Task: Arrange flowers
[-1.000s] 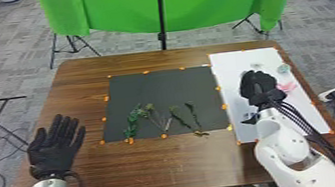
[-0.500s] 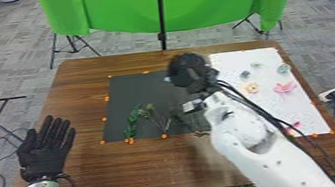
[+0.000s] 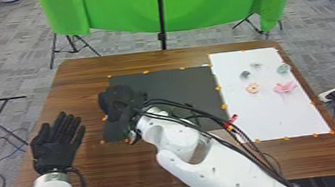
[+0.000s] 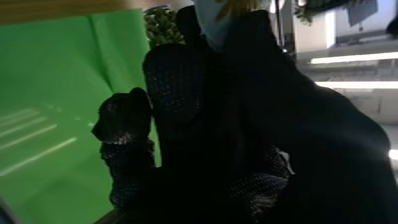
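- Grey patterned carpet spreads behind, with a softly creased green cloth hanging beyond the brown, grained wooden table.
- White sheet, flat and matte, lies on the right; the dark mat beside it has orange tabs round its edge.
- Knitted black right hand is over the mat's left part, its finger and thumb seemingly clamped on a pale blue flower, smooth, with golden bits at it. Spiky green leaves show beside the fingertips.
- Left hand lies with fingers straight and apart, clear of the work.
- Pink flower, wide-petalled, sits on the sheet near a rounder yellowish flower.
- Judging the step, likely placing the bloom: lower gently, line it up with its stem, and keep the pinch light so petals don't crush.
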You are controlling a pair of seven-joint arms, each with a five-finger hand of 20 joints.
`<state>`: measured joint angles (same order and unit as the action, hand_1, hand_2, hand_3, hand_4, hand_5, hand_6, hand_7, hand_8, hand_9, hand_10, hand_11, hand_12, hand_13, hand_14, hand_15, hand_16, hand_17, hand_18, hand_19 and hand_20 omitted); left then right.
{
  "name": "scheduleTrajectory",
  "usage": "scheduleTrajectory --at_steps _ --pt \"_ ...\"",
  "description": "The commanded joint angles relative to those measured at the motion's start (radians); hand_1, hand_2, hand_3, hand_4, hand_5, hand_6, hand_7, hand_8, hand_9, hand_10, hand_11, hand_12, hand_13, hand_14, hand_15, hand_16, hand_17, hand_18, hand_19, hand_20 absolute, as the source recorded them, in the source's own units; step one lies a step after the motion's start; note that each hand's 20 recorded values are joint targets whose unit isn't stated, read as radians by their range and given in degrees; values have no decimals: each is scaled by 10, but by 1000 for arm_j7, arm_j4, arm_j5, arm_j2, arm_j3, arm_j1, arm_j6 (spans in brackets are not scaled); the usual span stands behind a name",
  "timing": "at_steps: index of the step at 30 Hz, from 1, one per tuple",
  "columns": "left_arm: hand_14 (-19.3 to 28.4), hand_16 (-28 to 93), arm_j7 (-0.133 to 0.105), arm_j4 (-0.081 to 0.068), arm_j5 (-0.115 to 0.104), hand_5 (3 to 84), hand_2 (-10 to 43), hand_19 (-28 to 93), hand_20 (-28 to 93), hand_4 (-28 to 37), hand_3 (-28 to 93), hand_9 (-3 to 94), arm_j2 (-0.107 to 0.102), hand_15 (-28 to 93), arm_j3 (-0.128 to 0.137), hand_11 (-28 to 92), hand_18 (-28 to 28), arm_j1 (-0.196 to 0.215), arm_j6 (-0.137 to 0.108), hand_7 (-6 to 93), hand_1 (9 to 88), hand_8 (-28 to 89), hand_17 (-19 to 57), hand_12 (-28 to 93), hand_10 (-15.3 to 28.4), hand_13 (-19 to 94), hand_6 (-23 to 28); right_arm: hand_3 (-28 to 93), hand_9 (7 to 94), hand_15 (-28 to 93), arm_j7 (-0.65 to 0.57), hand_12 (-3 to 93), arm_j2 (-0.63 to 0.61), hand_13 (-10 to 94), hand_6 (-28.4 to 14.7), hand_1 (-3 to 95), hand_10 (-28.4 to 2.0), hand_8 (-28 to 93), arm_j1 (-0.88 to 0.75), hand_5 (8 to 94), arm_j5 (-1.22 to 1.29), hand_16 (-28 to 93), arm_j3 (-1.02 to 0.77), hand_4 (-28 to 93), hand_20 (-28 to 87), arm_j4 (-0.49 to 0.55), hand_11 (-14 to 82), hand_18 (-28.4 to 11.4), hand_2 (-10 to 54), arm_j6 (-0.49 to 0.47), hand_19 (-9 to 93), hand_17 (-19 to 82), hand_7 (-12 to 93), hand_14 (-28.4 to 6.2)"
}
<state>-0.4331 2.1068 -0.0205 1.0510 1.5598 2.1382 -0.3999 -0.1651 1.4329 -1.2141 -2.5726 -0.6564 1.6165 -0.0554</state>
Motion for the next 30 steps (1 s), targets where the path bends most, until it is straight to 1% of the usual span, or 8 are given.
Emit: scheduleTrajectory --at_steps 1,3,6,12,15,19,23,30 --pt "163 -83 -12 5 -14 499 158 410 166 -283 819 418 -15 436 -14 261 139 6 14 118 276 -93 -78 113 165 302 112 720 852 616 11 396 82 709 3 612 -116 52 -29 759 -131 398 -53 -283 442 -107 109 -231 -95 -32 927 375 450 -87" --pt "163 -84 -21 7 -18 499 158 410 166 -283 819 418 -14 437 -10 262 140 11 15 119 276 -94 -78 113 164 303 112 720 851 616 1 395 90 709 1 612 -115 51 -30 758 -136 398 -57 -283 442 -114 108 -232 -95 -37 927 375 451 -87" --pt "164 -86 -14 7 -15 499 158 411 167 -283 818 418 -10 439 -11 263 140 6 -3 119 277 -94 -78 113 164 303 112 722 845 614 -74 390 83 704 -4 606 -116 37 -39 752 -88 400 -45 -283 440 -103 106 -234 -95 -33 927 375 441 -87" --pt "164 -87 -9 6 -24 502 164 413 167 -283 816 420 -4 446 -4 270 140 5 -8 125 279 -94 -79 114 165 303 113 719 810 607 -80 336 61 697 -12 584 -122 -11 -40 746 -74 389 -33 -283 430 -84 94 -238 -95 -29 927 373 310 -91" --pt "166 -87 -9 14 -39 510 166 414 167 -283 815 422 0 454 0 275 141 6 -49 133 280 -95 -79 115 165 304 114 720 780 596 -88 298 58 690 -16 579 -128 -13 -52 741 -68 392 -34 -283 428 -69 122 -239 -95 -32 923 365 270 -88" --pt "169 -89 -3 12 -47 518 169 419 168 -283 816 428 4 467 -4 286 141 3 -44 139 282 -98 -78 116 166 308 117 745 736 583 -97 231 57 677 -17 559 -141 -14 -54 736 -64 388 -29 -283 424 -63 172 -240 -95 0 921 363 250 -88" --pt "170 -93 -6 11 -85 520 170 422 168 -283 816 428 6 472 1 292 142 0 -37 141 282 -99 -78 114 166 308 117 753 713 588 -81 187 59 669 -17 551 -151 -25 -54 723 -61 384 -35 -283 421 -64 193 -240 -95 7 923 363 227 -90" --pt "170 -97 5 14 -75 519 170 425 167 -283 816 430 28 477 12 296 143 13 -38 143 283 -100 -78 111 166 309 117 759 706 591 -109 176 22 666 -16 542 -152 -45 -64 716 10 379 -54 -283 419 4 194 -240 -95 14 924 362 212 -93"
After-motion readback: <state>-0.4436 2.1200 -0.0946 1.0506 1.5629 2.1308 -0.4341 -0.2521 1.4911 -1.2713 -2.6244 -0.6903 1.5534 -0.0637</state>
